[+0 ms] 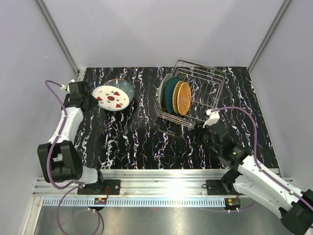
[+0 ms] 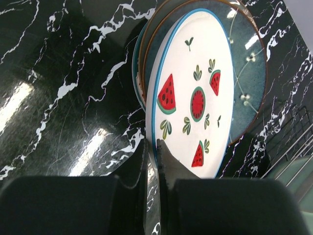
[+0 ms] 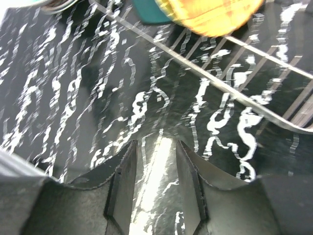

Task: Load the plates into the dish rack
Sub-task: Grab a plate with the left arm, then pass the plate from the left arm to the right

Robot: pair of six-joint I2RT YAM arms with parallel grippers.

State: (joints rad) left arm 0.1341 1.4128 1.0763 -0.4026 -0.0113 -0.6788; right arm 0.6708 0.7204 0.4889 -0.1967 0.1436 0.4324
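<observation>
My left gripper point(image 1: 91, 102) is shut on the near rim of the white plate with red fruit slices point(image 1: 111, 98), fingertips point(image 2: 152, 147) pinching its blue edge; the plate point(image 2: 193, 93) lies tilted over a blue-grey plate with a brown rim point(image 2: 250, 73), also visible from above point(image 1: 125, 86). The wire dish rack point(image 1: 205, 81) stands at the back right and holds four upright plates: mint-green point(image 1: 163, 88), dark teal point(image 1: 171, 96), yellow, orange. My right gripper point(image 1: 198, 131) is open and empty just in front of the rack, above the table point(image 3: 155, 147).
The black marbled tabletop point(image 1: 137, 142) is ringed by grey walls. The rack's front wire point(image 3: 234, 90) crosses above my right fingers, with the orange plate point(image 3: 210, 14) behind it. Rack wires show at the left wrist view's right edge point(image 2: 293, 144).
</observation>
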